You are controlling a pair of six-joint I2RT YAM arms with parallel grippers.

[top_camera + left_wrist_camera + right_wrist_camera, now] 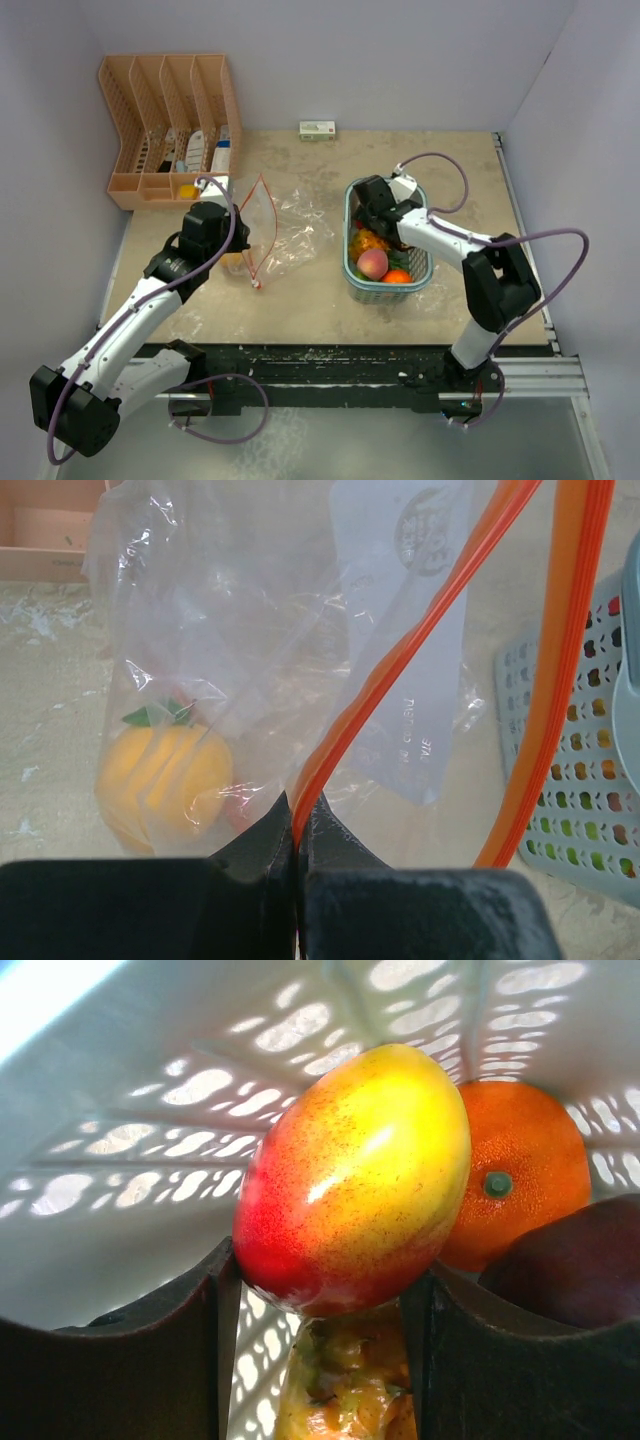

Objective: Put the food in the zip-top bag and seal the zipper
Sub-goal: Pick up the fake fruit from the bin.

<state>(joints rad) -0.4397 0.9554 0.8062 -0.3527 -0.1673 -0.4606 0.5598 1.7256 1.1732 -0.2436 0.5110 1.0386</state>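
The clear zip-top bag [285,228] lies left of centre, its red-orange zipper [258,235] held open. My left gripper [228,238] is shut on the zipper strip [330,740], and a yellow-orange peach [165,780] sits inside the bag. My right gripper [374,222] is down in the teal basket [420,262], open, with its fingertips on either side of the near end of a red-yellow mango [350,1175]. An orange [520,1175], a dark purple piece [580,1260] and the pineapple [350,1380] lie around it.
A peach-coloured desk organizer [170,120] stands at the back left. A small white box [317,129] sits at the back wall. The basket's mesh wall [575,780] is close to the right of the bag's mouth.
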